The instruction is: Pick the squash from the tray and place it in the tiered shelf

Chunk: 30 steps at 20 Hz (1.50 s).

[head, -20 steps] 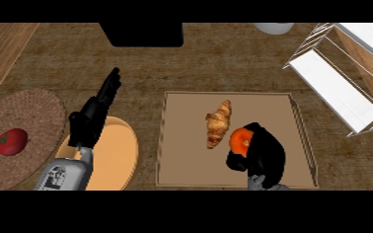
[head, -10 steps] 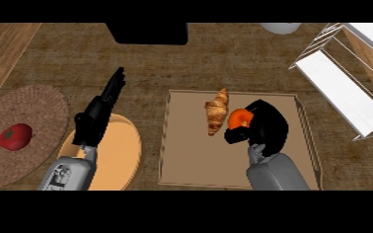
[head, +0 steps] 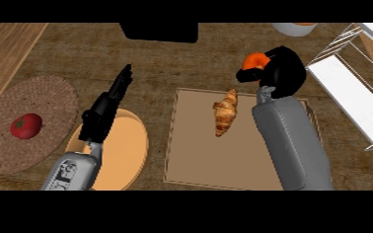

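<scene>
One squash [head: 254, 60], one croissant [head: 225, 112], one tray [head: 191, 148]

One head view looks steeply down at the desk [head: 182, 64] from above, fairly close. Both forearms enter from the frame's lower edge.

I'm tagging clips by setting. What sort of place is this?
Most likely a kitchen counter: a wooden worktop with a croissant on a tray, a tomato and a white tiered shelf.
</scene>
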{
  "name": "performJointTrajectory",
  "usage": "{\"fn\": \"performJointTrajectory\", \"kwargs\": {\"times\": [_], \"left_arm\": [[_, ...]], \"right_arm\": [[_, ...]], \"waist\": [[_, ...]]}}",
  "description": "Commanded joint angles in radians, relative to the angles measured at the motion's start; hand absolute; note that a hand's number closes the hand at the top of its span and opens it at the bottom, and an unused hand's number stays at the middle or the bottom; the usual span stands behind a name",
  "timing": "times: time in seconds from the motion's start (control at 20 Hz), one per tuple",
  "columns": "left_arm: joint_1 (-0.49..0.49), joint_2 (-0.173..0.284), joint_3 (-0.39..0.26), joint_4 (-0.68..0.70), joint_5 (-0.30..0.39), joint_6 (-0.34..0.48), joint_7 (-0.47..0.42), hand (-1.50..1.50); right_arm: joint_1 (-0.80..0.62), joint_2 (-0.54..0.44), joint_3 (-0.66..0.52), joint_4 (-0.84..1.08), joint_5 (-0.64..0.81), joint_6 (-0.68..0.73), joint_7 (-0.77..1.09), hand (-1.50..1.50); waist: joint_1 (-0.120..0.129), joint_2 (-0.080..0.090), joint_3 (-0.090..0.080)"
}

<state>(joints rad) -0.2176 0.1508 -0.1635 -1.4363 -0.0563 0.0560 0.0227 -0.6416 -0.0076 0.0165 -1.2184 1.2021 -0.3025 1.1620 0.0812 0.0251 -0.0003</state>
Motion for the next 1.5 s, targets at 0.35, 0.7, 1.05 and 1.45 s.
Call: {"fn": "performJointTrajectory", "kwargs": {"times": [0.35,0.7,1.05,1.45], "left_arm": [[-0.007,-0.008,0.006,0.018,-0.006,0.007,-0.007,0.00],[-0.008,-0.029,0.000,0.015,-0.013,0.024,0.015,0.00],[0.010,-0.013,0.019,0.029,-0.010,0.018,-0.002,0.00],[0.028,-0.036,0.010,0.040,-0.037,0.047,-0.033,0.00]], "right_arm": [[-0.352,0.007,-0.164,0.203,0.350,-0.193,0.278,1.50],[-0.521,0.007,-0.283,0.270,0.626,-0.067,0.325,1.50],[-0.614,-0.012,-0.403,0.299,0.832,0.052,0.325,1.50],[-0.685,-0.061,-0.494,0.310,0.941,0.066,0.294,1.50]], "waist": [[-0.012,-0.009,-0.003],[-0.028,-0.016,-0.003],[-0.046,-0.016,-0.003],[-0.057,-0.018,-0.001]]}}
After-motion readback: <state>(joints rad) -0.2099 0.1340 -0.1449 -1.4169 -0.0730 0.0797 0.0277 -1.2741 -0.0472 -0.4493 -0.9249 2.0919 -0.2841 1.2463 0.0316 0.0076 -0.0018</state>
